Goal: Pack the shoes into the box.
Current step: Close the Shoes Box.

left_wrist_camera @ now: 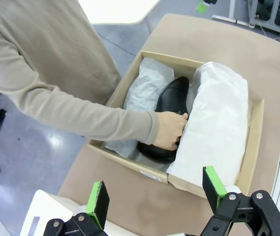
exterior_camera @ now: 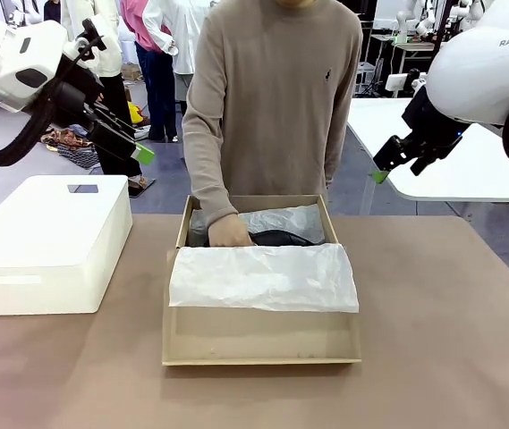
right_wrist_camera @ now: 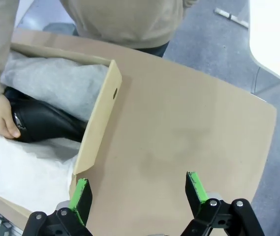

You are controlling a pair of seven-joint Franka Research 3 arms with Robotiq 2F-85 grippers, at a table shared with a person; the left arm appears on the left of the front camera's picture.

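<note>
The left gripper (exterior_camera: 138, 147), black with green pads, hangs in the air with its jaws spread wide and nothing between them. Directly below it sits a white rectangular plastic bin (exterior_camera: 48, 241) on the brown table (exterior_camera: 451, 313). In the left wrist view the same gripper (left_wrist_camera: 155, 194) looks down its fingers at the tan cardboard shoebox (left_wrist_camera: 125, 157), which lies ahead of and below the fingertips, well apart from them.

The shoebox (exterior_camera: 263, 335) stands open between the two grippers, lower than both. Crumpled white tissue paper (exterior_camera: 263, 277) covers the half of it nearer the robot. In the half beyond the tissue lies a black leather dress shoe (exterior_camera: 281, 238), and the person's hand (exterior_camera: 229, 232) rests on it. From the left wrist the hand (left_wrist_camera: 169, 130) grips the shoe (left_wrist_camera: 171, 96) around its middle, beside the tissue (left_wrist_camera: 213, 123).

The right gripper (exterior_camera: 384, 170) hangs above and to the right of the box, jaws fully apart and empty. In its own view the gripper (right_wrist_camera: 139, 192) is over bare table, with the box wall (right_wrist_camera: 100, 118), the shoe (right_wrist_camera: 46, 123) and the hand (right_wrist_camera: 2, 118) off beyond its left finger.
</note>
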